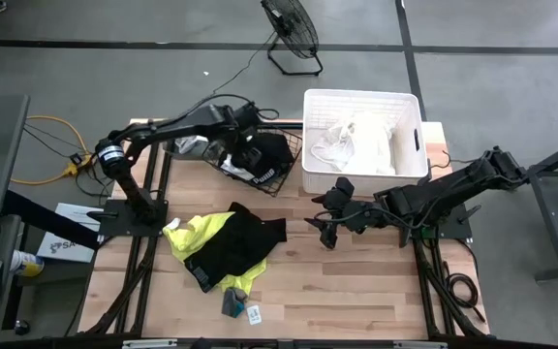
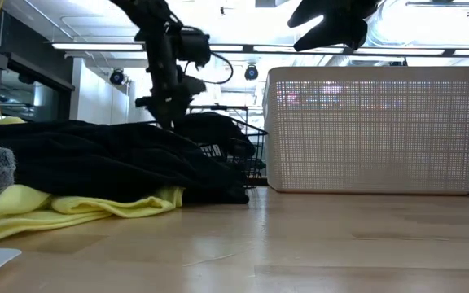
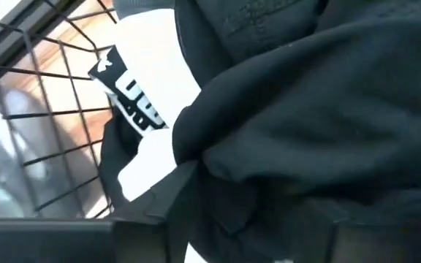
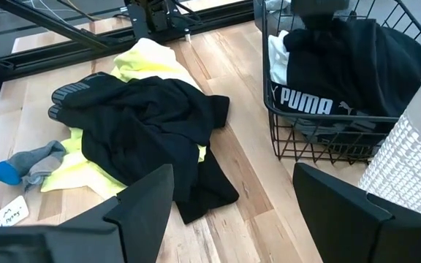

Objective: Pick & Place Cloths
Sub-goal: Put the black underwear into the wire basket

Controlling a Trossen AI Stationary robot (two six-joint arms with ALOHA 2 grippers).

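A heap of black and neon yellow cloths [image 1: 229,244] [image 4: 141,128] [image 2: 96,155] lies on the wooden table near its left side. A black cloth with white lettering [image 1: 264,163] [image 4: 342,66] fills the black wire basket [image 1: 287,180] [image 4: 320,150], with something white under it. White cloths [image 1: 361,145] lie in the white tub [image 1: 412,105]. My left gripper [image 1: 243,155] [image 2: 169,114] [image 3: 262,234] reaches down into the basket, open, with black cloth between its fingers. My right gripper [image 1: 325,225] [image 4: 232,212] hangs open above the bare table, right of the heap. My left gripper comes from above into the black cloth [image 3: 305,131] in the basket. The cloth bulges between the open fingers and rests on the basket's contents. I cannot tell whether the fingers touch it.
A grey and blue sock [image 1: 232,303] [image 4: 24,161] and a paper tag [image 1: 255,314] lie near the table's near edge. The tub [image 2: 365,130] stands right of the basket at the far edge. Bare wood stretches between the heap and the right arm's base.
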